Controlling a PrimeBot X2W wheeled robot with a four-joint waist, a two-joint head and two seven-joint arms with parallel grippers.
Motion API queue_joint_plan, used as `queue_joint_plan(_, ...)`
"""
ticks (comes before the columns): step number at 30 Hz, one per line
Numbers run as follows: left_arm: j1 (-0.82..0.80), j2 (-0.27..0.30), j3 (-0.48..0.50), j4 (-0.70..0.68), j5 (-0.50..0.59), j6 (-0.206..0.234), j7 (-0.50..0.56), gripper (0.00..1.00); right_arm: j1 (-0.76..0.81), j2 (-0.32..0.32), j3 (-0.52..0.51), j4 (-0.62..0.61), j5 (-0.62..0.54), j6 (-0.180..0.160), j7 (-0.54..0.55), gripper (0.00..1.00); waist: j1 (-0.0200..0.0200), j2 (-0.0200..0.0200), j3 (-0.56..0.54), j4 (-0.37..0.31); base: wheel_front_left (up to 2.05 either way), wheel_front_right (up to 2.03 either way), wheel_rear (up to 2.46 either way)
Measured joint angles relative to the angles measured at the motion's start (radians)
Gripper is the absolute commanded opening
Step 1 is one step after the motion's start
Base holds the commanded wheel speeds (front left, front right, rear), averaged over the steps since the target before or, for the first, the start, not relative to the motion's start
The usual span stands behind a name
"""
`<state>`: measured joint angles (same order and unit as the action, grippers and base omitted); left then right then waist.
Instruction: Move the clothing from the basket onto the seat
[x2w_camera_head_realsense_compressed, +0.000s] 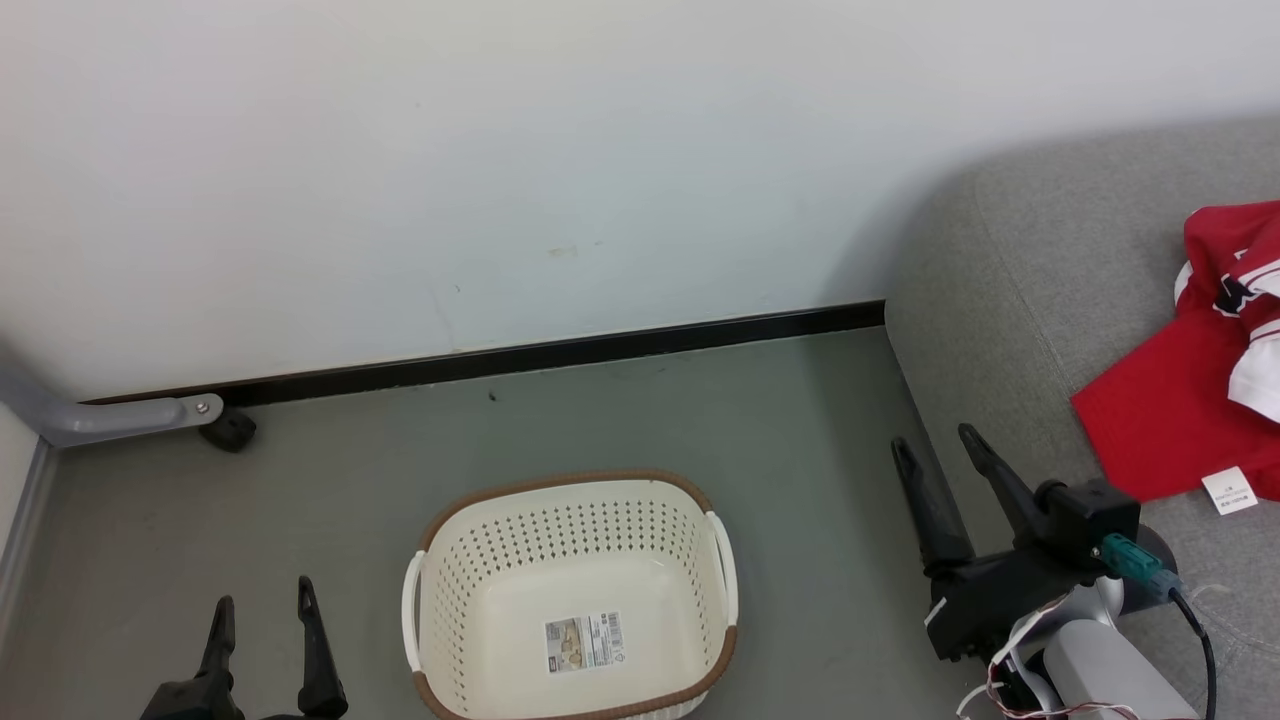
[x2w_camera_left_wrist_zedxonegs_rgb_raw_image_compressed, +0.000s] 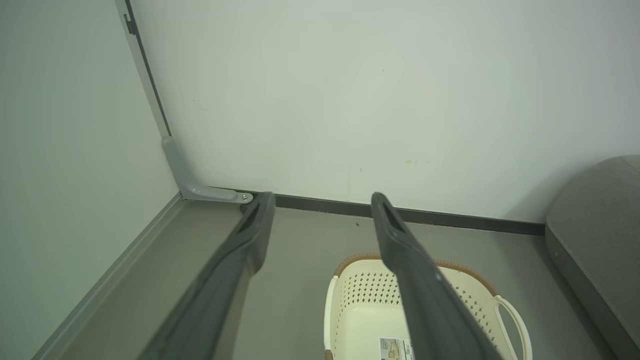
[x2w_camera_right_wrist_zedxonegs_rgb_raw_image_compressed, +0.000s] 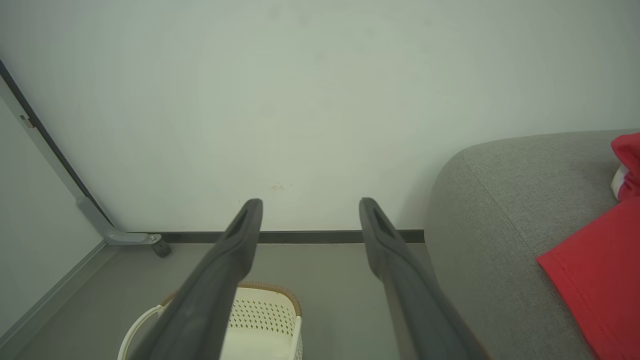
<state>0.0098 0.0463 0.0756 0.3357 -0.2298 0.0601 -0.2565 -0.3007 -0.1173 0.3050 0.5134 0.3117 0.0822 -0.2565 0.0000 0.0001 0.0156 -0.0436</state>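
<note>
The cream basket (x2w_camera_head_realsense_compressed: 640, 680) with a brown rim stands on the floor; only a label sticker (x2w_camera_head_realsense_compressed: 585, 642) lies inside it. Its rim also shows in the left wrist view (x2w_camera_left_wrist_zedxonegs_rgb_raw_image_compressed: 350, 262) and the right wrist view (x2w_camera_right_wrist_zedxonegs_rgb_raw_image_compressed: 280, 291). Red clothing (x2w_camera_head_realsense_compressed: 1190, 400) with white panels and a small white tag lies on the grey seat (x2w_camera_head_realsense_compressed: 1010, 300) at the right, also seen as red cloth (x2w_camera_right_wrist_zedxonegs_rgb_raw_image_compressed: 600, 280) on the seat (x2w_camera_right_wrist_zedxonegs_rgb_raw_image_compressed: 490, 210). My left gripper (x2w_camera_head_realsense_compressed: 265, 600) hangs open to the left of the basket. My right gripper (x2w_camera_head_realsense_compressed: 935, 445) is open beside the seat's front corner, holding nothing.
A pale wall with a dark skirting strip (x2w_camera_head_realsense_compressed: 560, 352) runs behind the basket. A grey metal bracket with a black caster (x2w_camera_head_realsense_compressed: 228, 430) sits at the far left by a side panel. Grey floor (x2w_camera_head_realsense_compressed: 800, 440) lies between basket and seat.
</note>
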Motion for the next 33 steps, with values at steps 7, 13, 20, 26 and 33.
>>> queue_joint_plan(7, -0.002, 0.001, 0.013, 0.018, -0.001, -0.018, 0.000, 1.00, 0.000, 0.000, -0.008, -0.009, -0.001, -0.004, 0.000, 1.00, 0.0000, 0.0000, 0.003, -0.003, 0.00, 0.00, 0.00)
queue_joint_plan(13, -0.001, 0.000, 0.002, 0.005, 0.004, -0.016, 0.000, 1.00, 0.000, 0.000, -0.011, -0.009, -0.003, -0.004, 0.000, 1.00, 0.0000, 0.0000, 0.001, -0.003, 0.00, 0.00, 0.00)
queue_joint_plan(20, -0.001, -0.001, 0.000, 0.001, 0.004, -0.016, 0.000, 1.00, 0.000, 0.004, -0.011, -0.010, -0.004, -0.004, 0.000, 1.00, 0.0000, 0.0000, -0.002, 0.001, 0.00, 0.00, 0.00)
queue_joint_plan(26, -0.001, -0.002, 0.008, 0.020, 0.003, -0.025, 0.001, 0.00, 0.003, 0.005, -0.011, -0.005, -0.004, -0.003, 0.000, 0.00, 0.0000, 0.0000, -0.002, 0.002, 0.00, 0.00, 0.00)
queue_joint_plan(33, 0.033, -0.021, 0.006, 0.086, -0.002, -0.026, 0.005, 0.00, 0.099, 0.013, -0.002, 0.064, -0.001, -0.003, 0.004, 0.00, 0.0000, 0.0000, -0.003, 0.002, 0.00, 0.00, 0.00)
